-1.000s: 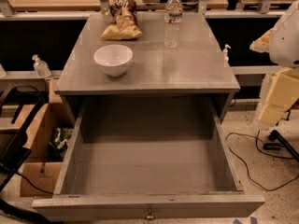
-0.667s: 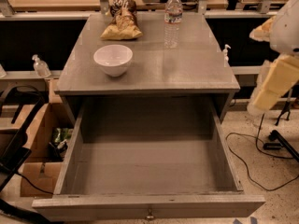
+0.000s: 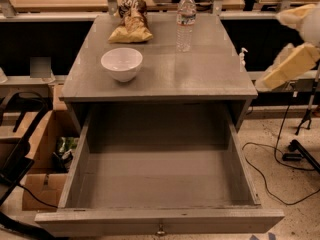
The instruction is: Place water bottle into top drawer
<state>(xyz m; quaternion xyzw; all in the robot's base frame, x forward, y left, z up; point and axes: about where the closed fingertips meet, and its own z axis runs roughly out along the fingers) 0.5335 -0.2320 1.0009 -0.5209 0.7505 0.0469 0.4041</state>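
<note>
The water bottle [image 3: 186, 21] stands upright at the back of the grey tabletop [image 3: 200, 74], right of centre, clear with a white cap. The top drawer [image 3: 160, 218] is pulled fully open below the tabletop and its inside is bare; its small knob [image 3: 160, 230] shows at the front. My gripper [image 3: 270, 81], at the end of the cream arm [image 3: 292, 61], hangs off the table's right side, well apart from the bottle and higher than the tabletop.
A white bowl [image 3: 121, 63] sits front left on the tabletop and a chip bag [image 3: 131, 23] lies at the back left. A small pump bottle [image 3: 242, 56] stands by the right edge. A cardboard box [image 3: 35, 184] is on the floor at left and cables [image 3: 280, 169] at right.
My arm at the right edge has shifted and turned at about the same height. The bottle, bowl, bag and drawer have not moved.
</note>
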